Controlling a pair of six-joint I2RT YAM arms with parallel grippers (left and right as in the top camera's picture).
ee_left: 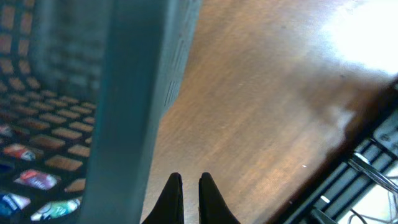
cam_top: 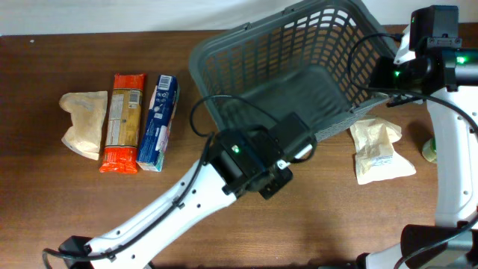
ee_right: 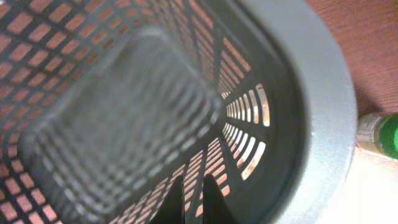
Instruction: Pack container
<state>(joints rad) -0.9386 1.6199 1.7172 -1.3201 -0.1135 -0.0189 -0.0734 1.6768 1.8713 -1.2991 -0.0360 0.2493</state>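
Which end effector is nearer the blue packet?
Left. The left end effector sits by the basket's near rim, right of the blue packet; the right end effector is over the basket's far end.

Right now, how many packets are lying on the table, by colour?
Beige packets: 2
Orange packet: 1
Blue packet: 1
Total: 4, all outside the basket.

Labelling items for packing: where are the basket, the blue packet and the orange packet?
basket (cam_top: 198, 67): overhead view, left rim.
blue packet (cam_top: 157, 122): overhead view, its middle.
orange packet (cam_top: 122, 123): overhead view, its middle.
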